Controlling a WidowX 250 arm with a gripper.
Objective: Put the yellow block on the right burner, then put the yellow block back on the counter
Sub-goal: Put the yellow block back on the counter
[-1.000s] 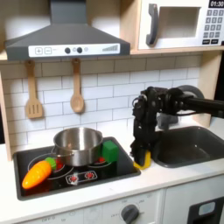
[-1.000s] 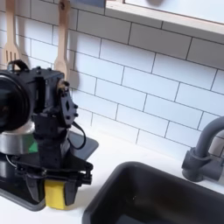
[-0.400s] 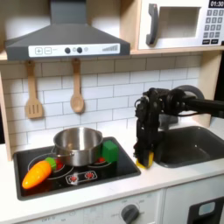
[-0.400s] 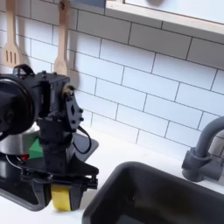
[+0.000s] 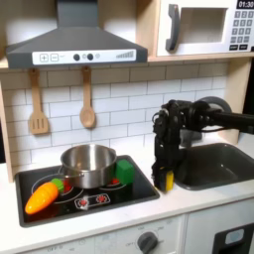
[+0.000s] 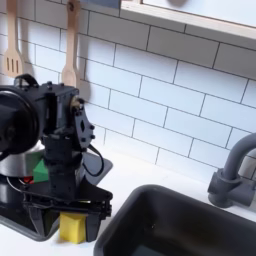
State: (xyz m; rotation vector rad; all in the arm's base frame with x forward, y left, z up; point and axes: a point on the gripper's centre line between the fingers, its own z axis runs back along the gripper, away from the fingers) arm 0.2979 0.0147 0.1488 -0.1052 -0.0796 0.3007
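The yellow block (image 5: 170, 183) (image 6: 72, 228) rests on the off-white counter (image 5: 189, 201) (image 6: 105, 205), on the strip between the black hob and the sink. My gripper (image 5: 164, 177) (image 6: 69, 210) hangs straight down just above the block. Its fingers are spread to either side of the block's top and it looks open. The right burner (image 5: 127, 186) lies to the block's left in the first exterior view, and the green block (image 5: 125, 171) sits on it.
A steel pot (image 5: 89, 164) stands on the hob (image 5: 89, 198), with an orange toy carrot (image 5: 42, 196) at its left end. The dark sink (image 5: 216, 165) (image 6: 180, 225) and faucet (image 6: 232, 175) are close on the right. Wooden utensils (image 5: 87, 99) hang on the tiled wall.
The gripper carried the yellow block a little to the right, along the counter. The gripper then opened while the block stayed put.
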